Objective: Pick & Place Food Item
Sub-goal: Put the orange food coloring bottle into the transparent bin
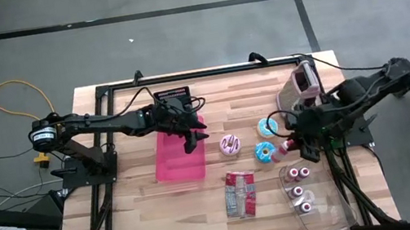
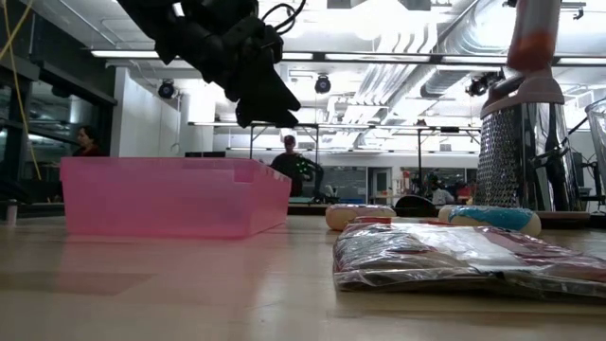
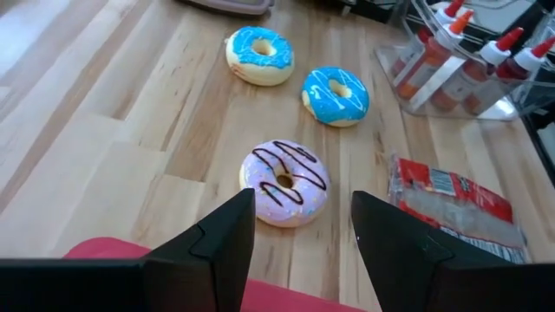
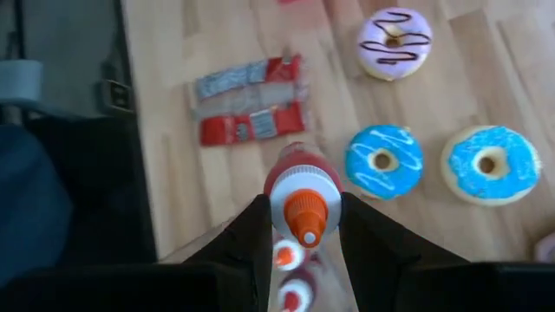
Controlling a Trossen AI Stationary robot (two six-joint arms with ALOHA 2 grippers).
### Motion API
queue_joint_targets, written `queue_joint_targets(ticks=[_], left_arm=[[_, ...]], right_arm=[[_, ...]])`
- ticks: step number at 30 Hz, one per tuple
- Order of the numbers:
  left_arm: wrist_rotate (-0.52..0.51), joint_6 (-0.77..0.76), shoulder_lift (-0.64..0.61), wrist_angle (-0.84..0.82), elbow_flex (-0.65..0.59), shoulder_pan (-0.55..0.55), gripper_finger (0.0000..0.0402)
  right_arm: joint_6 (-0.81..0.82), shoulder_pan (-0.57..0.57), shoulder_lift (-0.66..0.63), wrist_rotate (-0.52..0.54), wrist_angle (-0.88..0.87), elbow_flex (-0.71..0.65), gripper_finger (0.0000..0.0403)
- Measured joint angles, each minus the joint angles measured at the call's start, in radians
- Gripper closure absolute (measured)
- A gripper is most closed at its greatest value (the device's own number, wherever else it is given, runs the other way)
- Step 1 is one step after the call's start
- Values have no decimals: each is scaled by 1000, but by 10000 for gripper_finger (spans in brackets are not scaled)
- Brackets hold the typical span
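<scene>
1. Your right gripper [image 4: 303,227] is closed around a red squeeze bottle with an orange nozzle [image 4: 301,206], held above the desk [image 1: 147,215] just beside the nearer of the two blue-iced doughnuts [image 1: 265,152].
2. Your left gripper [image 1: 194,137] hangs over the right edge of the pink bin [image 1: 179,162] with its jaws apart and nothing between them. In the left wrist view the pink-iced doughnut with chocolate drizzle [image 3: 284,181] lies on the desk just beyond its fingers.
3. Judged from this, you are mid-carry on the right side: the bottle is picked and not yet placed. The left arm appears to wait above the bin.
4. The next move calls for carrying the bottle toward the front right, then lowering it into the clear tray with the other bottles, if that is the target. The left gripper sits over the pink bin, away from the tray.
5. More red bottles stand in the clear tray [image 1: 320,216] near the right front of the desk. A steel box grater [image 2: 512,153] stands behind the doughnuts.
6. The snack packs carry printing, but no brand or word can be read in any view. No other legible writing shows.
</scene>
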Motion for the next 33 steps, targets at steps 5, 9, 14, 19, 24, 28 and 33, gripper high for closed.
queue_joint_targets(ticks=[5,9,14,19,24,28,33], left_arm=[[-2,-5,0,0,0,0,215],[-2,-5,0,0,0,0,215],[-2,-5,0,4,0,0,215],[-2,-5,0,11,0,0,215],[-2,-5,0,11,0,0,215],[-1,-1,0,12,0,0,215],[2,-1,0,14,0,0,215]], right_arm=[[90,108,0,17,-48,68,300],[195,199,0,17,-92,87,300],[373,332,1,25,-128,86,300],[563,458,13,78,-126,87,300],[744,573,68,125,-154,83,300],[834,638,139,142,-170,78,300],[938,694,227,158,-168,78,300]])
